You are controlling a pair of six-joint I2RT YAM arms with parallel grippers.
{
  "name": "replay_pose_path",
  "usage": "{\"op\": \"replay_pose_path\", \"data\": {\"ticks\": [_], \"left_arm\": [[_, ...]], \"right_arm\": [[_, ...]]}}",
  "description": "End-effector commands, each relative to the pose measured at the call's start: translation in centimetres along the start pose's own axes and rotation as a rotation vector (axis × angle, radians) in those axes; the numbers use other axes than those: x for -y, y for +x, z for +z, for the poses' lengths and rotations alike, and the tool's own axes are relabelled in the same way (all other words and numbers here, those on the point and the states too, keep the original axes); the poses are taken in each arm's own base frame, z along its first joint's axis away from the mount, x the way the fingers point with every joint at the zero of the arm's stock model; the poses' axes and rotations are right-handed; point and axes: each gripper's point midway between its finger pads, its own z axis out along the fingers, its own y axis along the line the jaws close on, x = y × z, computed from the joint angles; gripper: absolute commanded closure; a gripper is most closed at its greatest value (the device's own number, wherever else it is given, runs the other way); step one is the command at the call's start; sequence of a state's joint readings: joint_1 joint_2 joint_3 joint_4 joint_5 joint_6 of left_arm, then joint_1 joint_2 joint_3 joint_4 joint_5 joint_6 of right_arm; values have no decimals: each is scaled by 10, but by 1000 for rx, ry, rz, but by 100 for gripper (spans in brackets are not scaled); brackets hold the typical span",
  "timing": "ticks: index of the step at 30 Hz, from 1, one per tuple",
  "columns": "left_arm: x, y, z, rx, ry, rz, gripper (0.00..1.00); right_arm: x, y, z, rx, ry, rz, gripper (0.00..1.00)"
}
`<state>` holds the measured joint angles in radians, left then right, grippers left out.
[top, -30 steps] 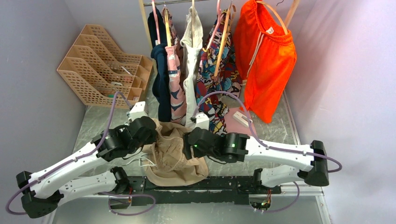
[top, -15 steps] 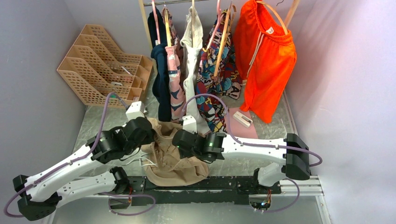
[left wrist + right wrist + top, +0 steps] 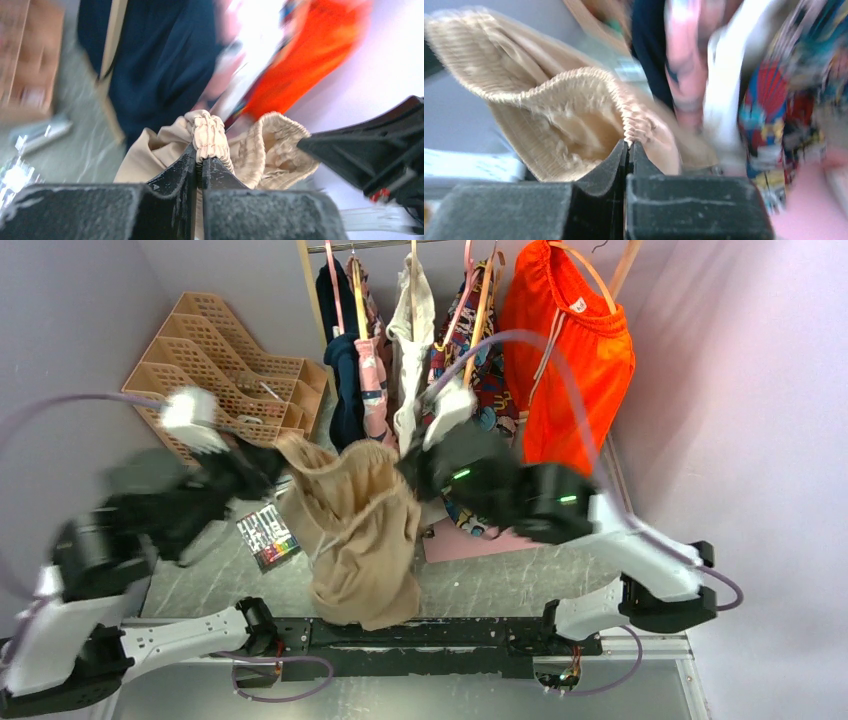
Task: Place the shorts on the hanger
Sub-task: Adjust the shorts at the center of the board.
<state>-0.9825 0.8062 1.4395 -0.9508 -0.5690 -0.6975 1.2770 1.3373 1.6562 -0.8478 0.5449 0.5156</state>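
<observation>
Left gripper point(image 3: 201, 161): jaws closed tight on a bunched fold of the elastic waistband, pinched between the two black fingertips point(image 3: 180, 167).
Right gripper point(image 3: 628, 149): jaws pressed together on another stretch of the same ribbed waistband, the band arching away to the left of its wrist view.
Shorts point(image 3: 355, 530): beige, held up by the waistband between both grippers, top edge spread from left to right, the legs hanging in loose folds toward the near edge of the table point(image 3: 520, 585); whether the hem touches the table cannot be told.
Arms: both raised over the table, the left arm heavily blurred in the top view, the right arm reaching in from the right side.
Tan hanger point(image 3: 478, 325): slim, hanging slanted on the rail at the back, in front of the patterned garment point(image 3: 490, 390); apart from the shorts.
Rail neighbours: navy garment point(image 3: 345, 390), cream-white garment point(image 3: 410, 350), bright orange shorts point(image 3: 565, 360) at the right end.
Table items: colourful card point(image 3: 268, 537) left of the shorts, pink sheet point(image 3: 470, 540) under the right arm, tan file organiser point(image 3: 225, 380) at the back left.
</observation>
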Motion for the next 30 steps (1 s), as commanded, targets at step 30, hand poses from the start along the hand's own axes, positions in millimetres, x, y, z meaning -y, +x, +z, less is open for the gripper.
{"op": "replay_pose_path", "data": {"ticks": [30], "left_arm": [[152,-231,-214,697,941,192,93]], "right_arm": [[-17,-252,-238,829,-480,-165,100]]}}
